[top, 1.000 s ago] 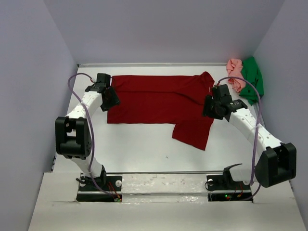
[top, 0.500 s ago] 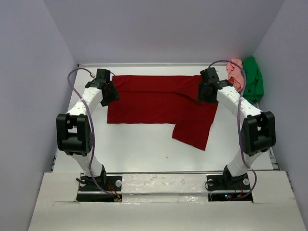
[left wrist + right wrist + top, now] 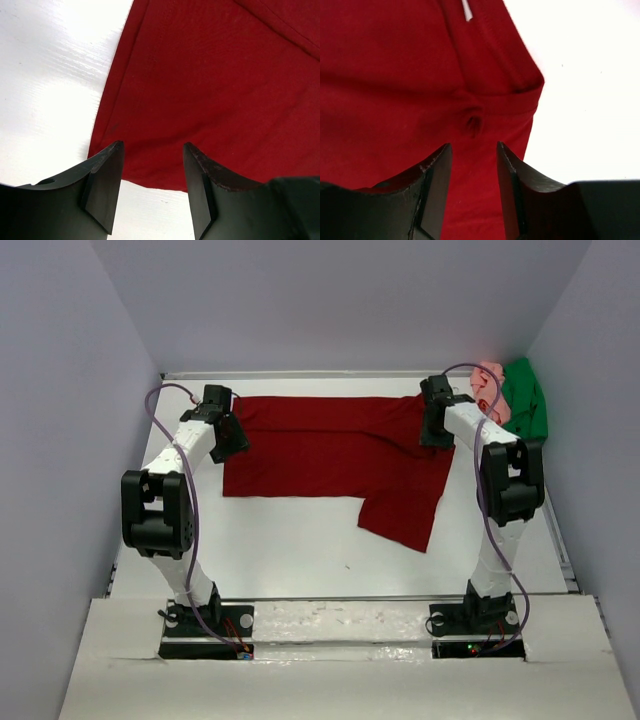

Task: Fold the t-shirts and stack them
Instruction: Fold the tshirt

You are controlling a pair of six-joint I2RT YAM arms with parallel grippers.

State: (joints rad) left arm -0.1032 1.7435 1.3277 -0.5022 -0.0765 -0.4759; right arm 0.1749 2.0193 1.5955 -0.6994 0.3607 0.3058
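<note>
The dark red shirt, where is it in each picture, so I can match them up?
Top external: the dark red shirt lies spread across the far middle of the white table.
Left wrist: the shirt fills the upper right.
Right wrist: the shirt fills the left and middle.
Shared landmark: the white table shows beside the shirt's edge in every view.

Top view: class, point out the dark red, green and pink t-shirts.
dark red t-shirt (image 3: 320,445), top view, body centre.
green t-shirt (image 3: 525,405), top view, crumpled middle.
pink t-shirt (image 3: 488,373), top view, upper folds.
</note>
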